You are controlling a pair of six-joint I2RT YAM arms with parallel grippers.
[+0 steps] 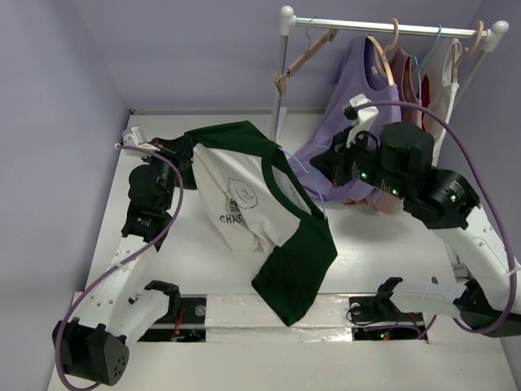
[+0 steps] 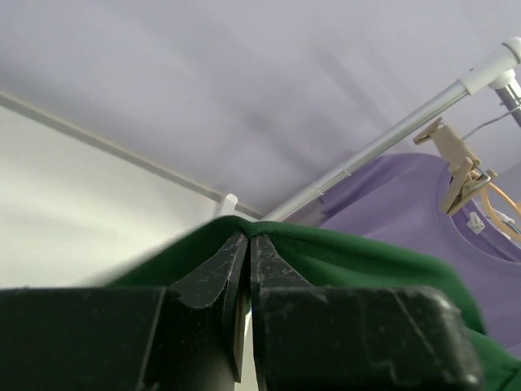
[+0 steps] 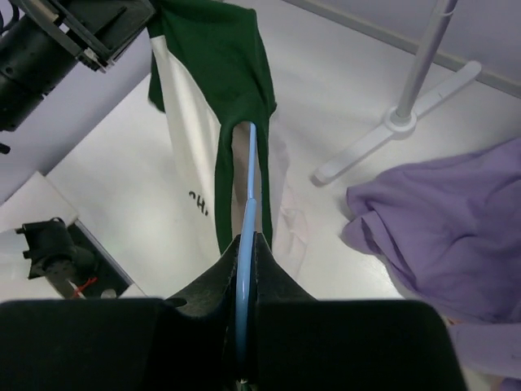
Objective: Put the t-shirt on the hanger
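From above, your t-shirt (image 1: 244, 187) hung limp over the desk (image 1: 195, 244). Left wrist: left fingers (image 2: 232, 261) pinched shut on its soft green shoulder fold. Right wrist: right fingers (image 3: 213, 281) clamped the thin hanger (image 3: 249, 204), probably springy, poking into the shirt.

Most of the hanger (image 3: 251, 187) is hidden inside the t-shirt (image 1: 244, 191); only a thin blue strip shows, entering a green-edged opening. The chest lettering (image 1: 232, 217) folds out of sight partway, so it cannot be read whole. The purple shirt (image 3: 456, 220) runs off the right wrist view's edge.
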